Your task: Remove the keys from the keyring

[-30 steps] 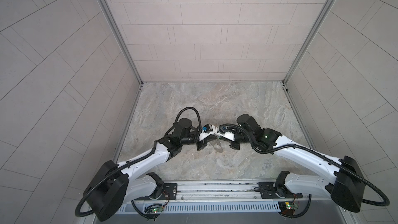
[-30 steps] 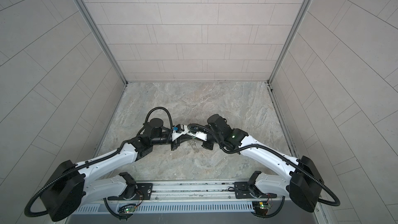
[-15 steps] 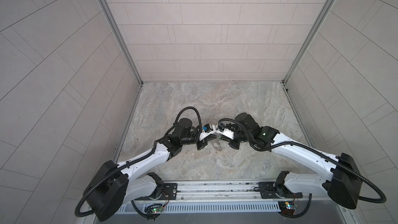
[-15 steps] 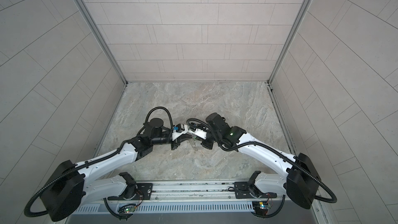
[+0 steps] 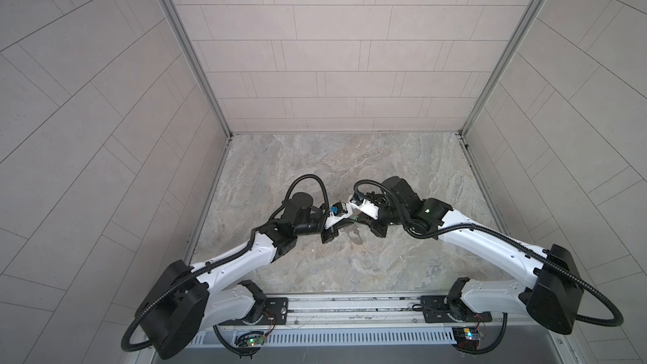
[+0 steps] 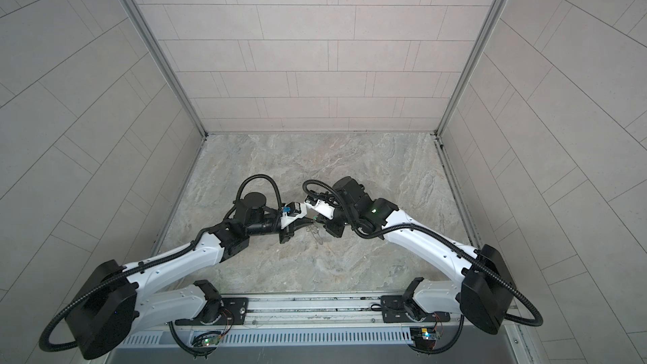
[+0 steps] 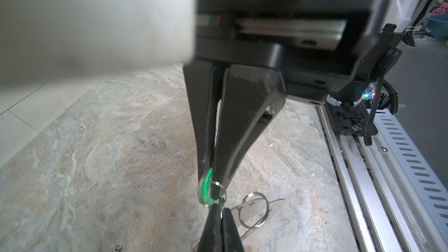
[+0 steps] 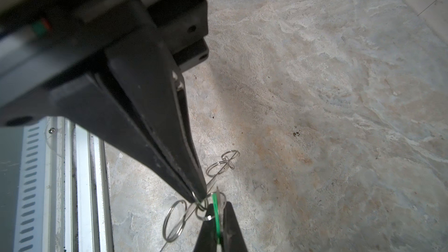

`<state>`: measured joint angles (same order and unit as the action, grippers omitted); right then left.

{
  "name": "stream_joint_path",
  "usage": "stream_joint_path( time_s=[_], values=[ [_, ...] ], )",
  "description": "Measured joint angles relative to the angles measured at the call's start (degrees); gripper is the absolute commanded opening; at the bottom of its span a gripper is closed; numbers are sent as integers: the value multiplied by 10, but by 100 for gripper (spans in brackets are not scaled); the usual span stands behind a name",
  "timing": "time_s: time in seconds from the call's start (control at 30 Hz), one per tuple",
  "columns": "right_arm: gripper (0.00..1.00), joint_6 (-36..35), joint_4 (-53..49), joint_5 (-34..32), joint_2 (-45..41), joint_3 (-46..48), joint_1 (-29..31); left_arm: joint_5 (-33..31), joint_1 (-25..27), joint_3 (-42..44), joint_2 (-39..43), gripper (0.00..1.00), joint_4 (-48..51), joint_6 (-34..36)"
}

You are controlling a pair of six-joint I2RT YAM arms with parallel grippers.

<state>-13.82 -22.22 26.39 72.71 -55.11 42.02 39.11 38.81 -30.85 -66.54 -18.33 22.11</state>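
The tiny teardrop-shaped bright green key [image 7: 207, 189] of plastic hung clear of the marbled tabletop [image 7: 97, 166], pinched by its upper part between the closed tips of the right pincer. A small silver wire loop ran through its lower end. That loop belonged to the flat grey oblong metal keyring [image 7: 274, 204], gripped at the loop by the left pincer. Its plate slanted away below the key, with more wire loops along one edge. Whether the plate touched the tabletop could not be told.

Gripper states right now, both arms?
Left gripper: shut, pinching a wire loop of the keyring.
Right gripper: shut on the green key.
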Motion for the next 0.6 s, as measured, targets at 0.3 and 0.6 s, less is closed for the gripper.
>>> stream_joint_path(
  time_s=[0.3,0.6],
  values=[
    [0,22,-28,17,23,-28,-9,-21,0,0,0,0,-2,-2],
    [0,50,-55,45,39,-50,-22,-41,5,0,0,0,-2,-3]
  ],
)
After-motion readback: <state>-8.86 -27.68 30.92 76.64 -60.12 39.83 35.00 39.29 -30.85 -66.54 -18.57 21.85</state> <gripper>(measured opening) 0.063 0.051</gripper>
